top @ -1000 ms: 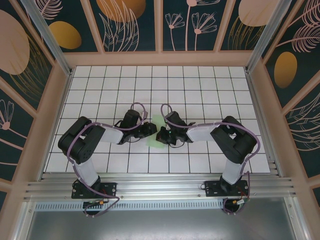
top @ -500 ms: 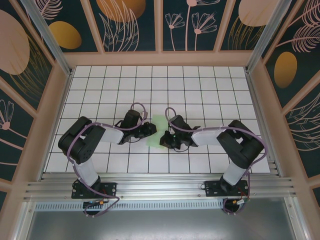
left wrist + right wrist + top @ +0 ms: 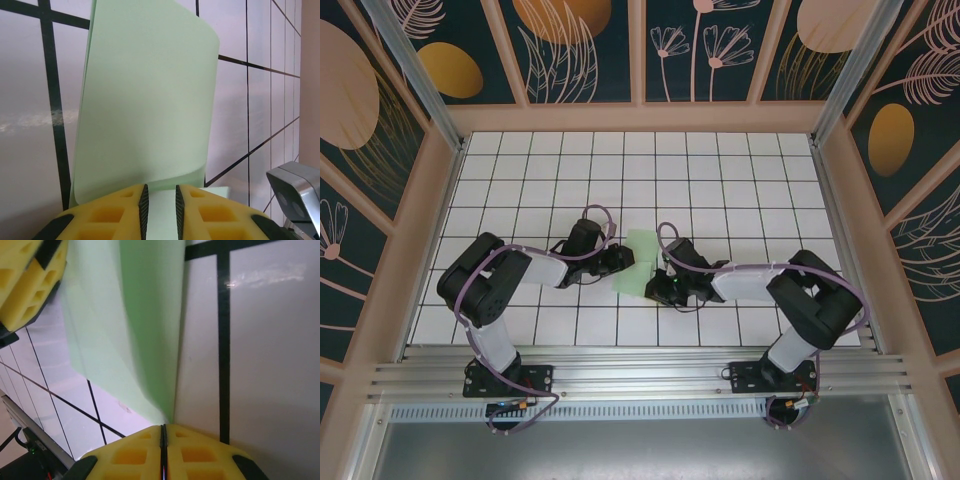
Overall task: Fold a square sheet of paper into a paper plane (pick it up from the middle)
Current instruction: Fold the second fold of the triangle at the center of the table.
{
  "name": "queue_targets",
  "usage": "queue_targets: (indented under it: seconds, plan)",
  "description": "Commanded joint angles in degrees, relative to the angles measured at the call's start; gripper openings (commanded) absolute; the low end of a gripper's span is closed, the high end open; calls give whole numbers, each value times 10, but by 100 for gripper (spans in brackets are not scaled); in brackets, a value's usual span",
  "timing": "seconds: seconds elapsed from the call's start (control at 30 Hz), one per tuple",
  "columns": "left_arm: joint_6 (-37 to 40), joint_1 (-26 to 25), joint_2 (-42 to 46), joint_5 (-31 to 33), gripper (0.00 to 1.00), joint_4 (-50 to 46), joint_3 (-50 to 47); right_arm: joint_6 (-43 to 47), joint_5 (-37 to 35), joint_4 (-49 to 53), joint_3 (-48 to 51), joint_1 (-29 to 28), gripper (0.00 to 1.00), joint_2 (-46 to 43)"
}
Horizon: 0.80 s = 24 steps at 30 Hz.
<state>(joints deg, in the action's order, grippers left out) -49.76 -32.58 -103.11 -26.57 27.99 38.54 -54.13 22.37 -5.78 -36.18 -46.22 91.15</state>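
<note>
The square sheet of paper point(image 3: 640, 258) is pale green and lies on the white grid tiles between my two grippers. In the left wrist view the sheet point(image 3: 145, 100) curls up and over in a loose bend just beyond my left gripper point(image 3: 160, 187). Its jaws stand a narrow gap apart over the sheet's lower layer, gripping nothing. My left gripper point(image 3: 627, 262) is at the sheet's left edge. My right gripper point(image 3: 658, 287) is at the near right corner. It point(image 3: 163, 426) is nearly shut, and the raised edge of the sheet point(image 3: 125, 330) runs into the seam. The paper plane is out of view.
The tiled table point(image 3: 720, 180) is walled by a pink frame point(image 3: 640, 118) at the back and both sides. A metal rail point(image 3: 640, 375) runs along the near edge by the arm bases. A left finger point(image 3: 27, 285) shows beside the sheet; a grey part of the right arm point(image 3: 295, 187) sits close.
My right gripper has moved right and toward the near edge, drawing the sheet's edge with it, so more green paper shows. The left arm has stayed put.
</note>
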Motion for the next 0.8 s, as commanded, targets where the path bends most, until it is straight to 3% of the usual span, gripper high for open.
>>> queue_targets:
  seconds: [0.0, 0.23, 0.53, 0.77]
  plan:
    - [5, 0, 4, 6, 26, -47, 8, 12, -7, -4, -36, -3, 11, -18]
    - [-8, 0, 11, 0, 27, -40, 14, 13, -23, -16, -81, 7, 8, 45]
    - [-7, 0, 73, -9, 31, -57, 22, -6, -16, -52, -27, 7, 6, 64]
    - [-7, -19, 97, -50, 15, -76, 3, -11, -19, -57, -24, 6, 5, 66]
